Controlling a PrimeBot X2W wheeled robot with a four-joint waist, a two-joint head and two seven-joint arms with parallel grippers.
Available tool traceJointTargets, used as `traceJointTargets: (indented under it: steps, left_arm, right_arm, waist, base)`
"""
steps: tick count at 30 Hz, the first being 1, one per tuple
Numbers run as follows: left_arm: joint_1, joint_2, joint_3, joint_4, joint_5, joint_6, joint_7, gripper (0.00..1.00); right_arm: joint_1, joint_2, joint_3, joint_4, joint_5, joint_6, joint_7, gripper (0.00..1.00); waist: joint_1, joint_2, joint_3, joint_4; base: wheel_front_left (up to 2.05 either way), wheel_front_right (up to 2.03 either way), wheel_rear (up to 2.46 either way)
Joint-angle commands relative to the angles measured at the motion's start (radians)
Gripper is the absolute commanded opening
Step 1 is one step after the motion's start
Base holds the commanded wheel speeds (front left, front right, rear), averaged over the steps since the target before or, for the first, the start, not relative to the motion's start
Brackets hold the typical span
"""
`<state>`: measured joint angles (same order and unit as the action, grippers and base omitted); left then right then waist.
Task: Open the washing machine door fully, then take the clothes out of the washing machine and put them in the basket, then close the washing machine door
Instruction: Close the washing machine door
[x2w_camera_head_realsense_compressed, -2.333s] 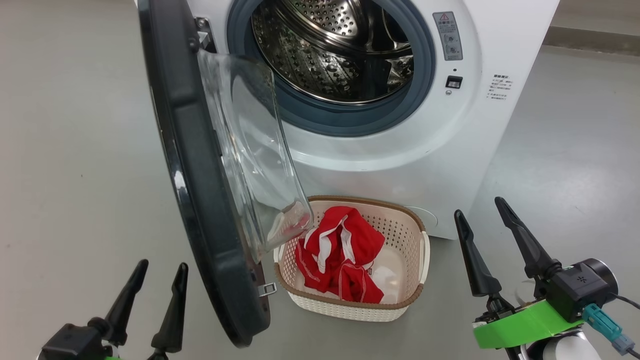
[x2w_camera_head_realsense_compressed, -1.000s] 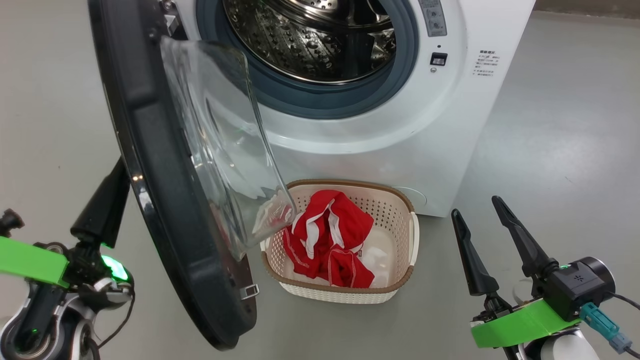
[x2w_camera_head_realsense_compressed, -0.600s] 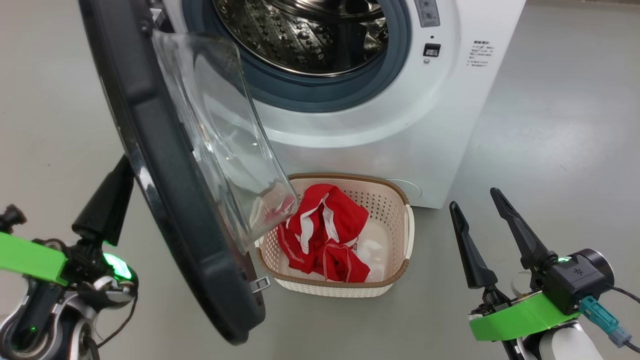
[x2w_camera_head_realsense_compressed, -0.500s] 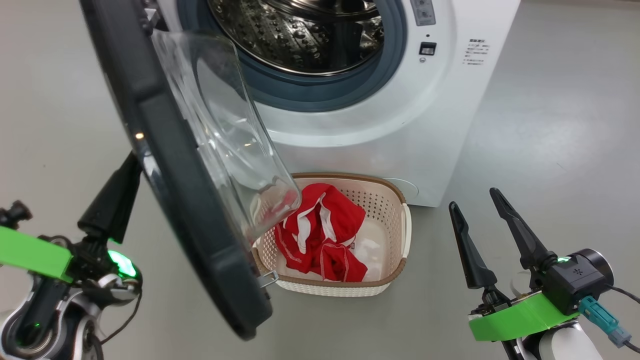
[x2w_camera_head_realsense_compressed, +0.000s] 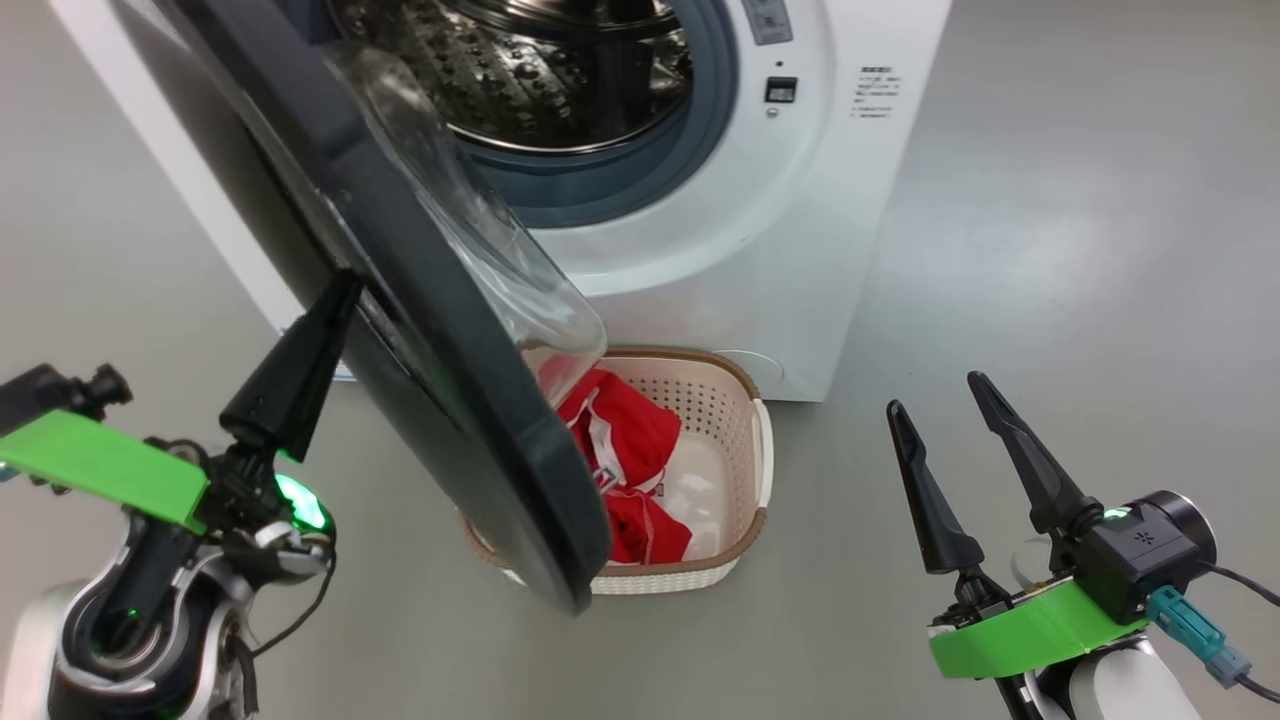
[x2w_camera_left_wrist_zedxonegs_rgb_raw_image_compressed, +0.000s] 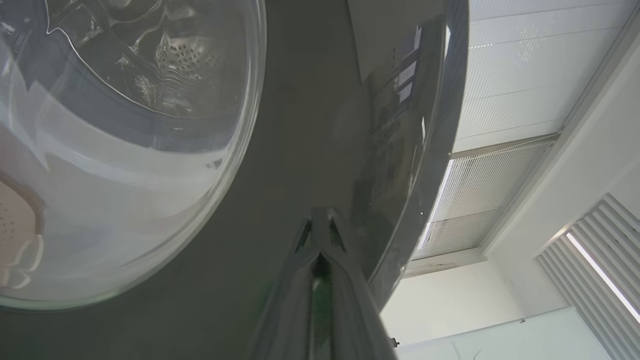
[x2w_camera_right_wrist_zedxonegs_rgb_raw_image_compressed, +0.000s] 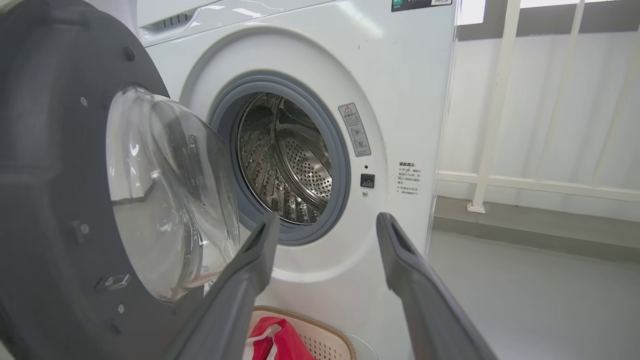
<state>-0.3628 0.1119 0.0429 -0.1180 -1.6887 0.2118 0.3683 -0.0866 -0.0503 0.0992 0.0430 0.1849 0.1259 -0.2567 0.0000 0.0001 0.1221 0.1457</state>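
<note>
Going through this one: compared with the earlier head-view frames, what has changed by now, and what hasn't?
The left gripper closed its fingers, went to the washing machine door and now touches its outer face. The door has swung partway shut, over the basket. The view also shifted. Unchanged: right gripper open and idle, clothes in the basket.

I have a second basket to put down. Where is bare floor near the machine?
Bare floor lies right of the basket, between it and the open right pincer, and on past the washing machine's right side. Crowded: the door hangs over the basket and the clothes, with the shut left pincer against its outer face.
</note>
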Motion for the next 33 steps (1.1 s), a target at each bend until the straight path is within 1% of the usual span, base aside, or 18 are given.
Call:
traceJointTargets:
  steps: [1, 9, 19, 33]
  left_arm:
    - [-0.050, 0.013, 0.019, -0.016, 0.015, -0.011, 0.007, 0.00]
    - [-0.082, -0.007, 0.002, 0.025, 0.017, -0.018, -0.005, 0.00]
    - [-0.143, -0.032, -0.016, 0.083, 0.023, -0.058, -0.043, 0.00]
    - [-0.238, -0.046, -0.021, 0.190, 0.041, -0.096, -0.104, 0.00]
  right_arm:
    - [-0.034, 0.000, 0.023, -0.022, 0.008, 0.005, -0.005, 1.00]
    - [-0.031, 0.000, 0.027, -0.025, 0.004, 0.005, -0.005, 1.00]
    - [-0.034, 0.000, 0.040, -0.025, 0.004, 0.005, -0.005, 1.00]
    - [-0.041, 0.000, 0.048, -0.032, 0.004, 0.005, -0.005, 1.00]
  waist:
    - [0.0000, -0.0001, 0.000, -0.020]
    - [0.0000, -0.0001, 0.001, -0.050]
    - [0.0000, -0.0001, 0.017, -0.085]
    - [0.0000, -0.0001, 0.039, -0.152]
  base:
    - [0.00, 0.00, 0.00]
    - [0.00, 0.00, 0.00]
    - [0.00, 0.00, 0.00]
    - [0.00, 0.00, 0.00]
